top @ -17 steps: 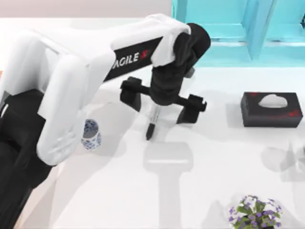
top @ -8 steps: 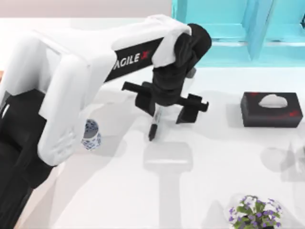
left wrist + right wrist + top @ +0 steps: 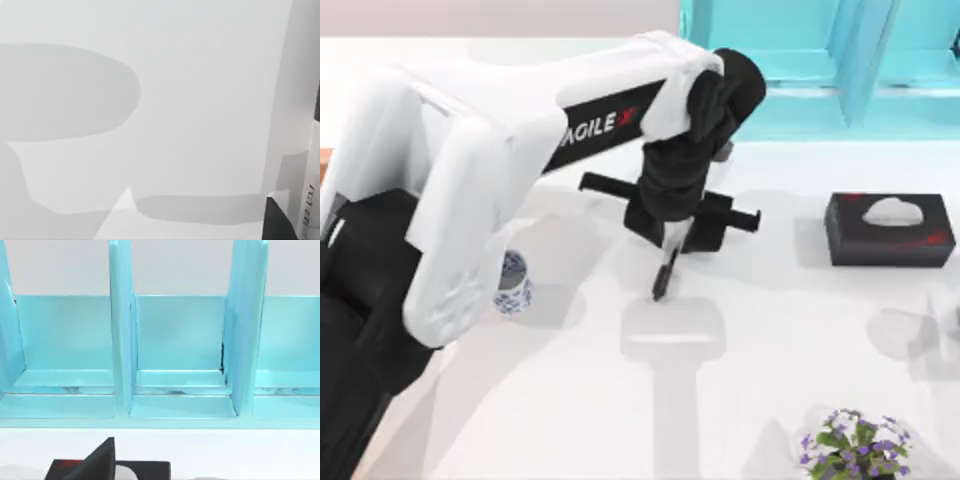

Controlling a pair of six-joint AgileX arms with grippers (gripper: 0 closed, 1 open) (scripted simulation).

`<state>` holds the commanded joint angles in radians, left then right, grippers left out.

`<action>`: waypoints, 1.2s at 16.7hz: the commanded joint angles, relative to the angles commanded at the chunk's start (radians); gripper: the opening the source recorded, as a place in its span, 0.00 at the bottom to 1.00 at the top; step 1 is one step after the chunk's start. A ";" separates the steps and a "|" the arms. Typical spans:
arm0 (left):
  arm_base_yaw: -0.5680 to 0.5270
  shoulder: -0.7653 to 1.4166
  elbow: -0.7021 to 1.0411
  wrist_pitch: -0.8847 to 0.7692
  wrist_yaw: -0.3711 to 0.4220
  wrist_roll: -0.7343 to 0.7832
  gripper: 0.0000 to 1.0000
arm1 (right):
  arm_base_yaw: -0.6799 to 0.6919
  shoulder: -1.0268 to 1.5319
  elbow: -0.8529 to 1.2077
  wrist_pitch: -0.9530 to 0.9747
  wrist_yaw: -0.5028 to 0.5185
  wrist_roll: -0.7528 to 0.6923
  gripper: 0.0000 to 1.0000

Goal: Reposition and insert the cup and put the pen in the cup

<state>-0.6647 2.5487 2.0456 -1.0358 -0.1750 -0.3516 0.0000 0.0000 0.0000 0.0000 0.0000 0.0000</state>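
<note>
The pen [image 3: 665,268], white-barrelled with a black tip, lies on the white table near the middle, its tip toward the front. My left gripper [image 3: 672,232] reaches down over its upper end with the fingers drawn in against the barrel, shut on it. In the left wrist view the pen [image 3: 311,197] runs along the edge beside one black finger [image 3: 278,223]. The cup [image 3: 512,282], small and white with a blue pattern, stands upright to the left of the pen, partly hidden under my left arm. A dark part of my right gripper [image 3: 99,460] shows in the right wrist view, facing the shelf.
A black tissue box [image 3: 888,229] sits at the right of the table. A turquoise shelf unit [image 3: 820,60] with open compartments lines the back right. A pot of purple flowers [image 3: 852,445] stands at the front right edge.
The left gripper's fingers have drawn in from wide apart to shut on the pen. The pen has shifted slightly to the right.
</note>
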 joint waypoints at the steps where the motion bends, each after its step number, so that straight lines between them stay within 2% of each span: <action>1: 0.000 0.000 0.000 0.000 0.000 0.000 0.00 | 0.000 0.000 0.000 0.000 0.000 0.000 1.00; 2: 0.000 0.000 0.000 0.000 0.000 0.000 0.00 | 0.000 0.000 0.000 0.000 0.000 0.000 1.00; 3: -0.020 -0.058 0.016 -0.009 0.050 -0.024 0.00 | 0.000 0.000 0.000 0.000 0.000 0.000 1.00; 7: -0.044 -0.130 -0.032 -0.034 0.040 -0.051 0.00 | 0.000 0.000 0.000 0.000 0.000 0.000 1.00; 14: -0.151 -0.420 -0.226 -0.140 0.033 -0.162 0.00 | 0.000 0.000 0.000 0.000 0.000 0.000 1.00; 20: -0.160 -0.449 -0.249 -0.154 0.033 -0.173 0.00 | 0.000 0.000 0.000 0.000 0.000 0.000 1.00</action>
<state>-0.8250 2.0999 1.7967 -1.1898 -0.1416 -0.5243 0.0000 0.0000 0.0000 0.0000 0.0000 0.0000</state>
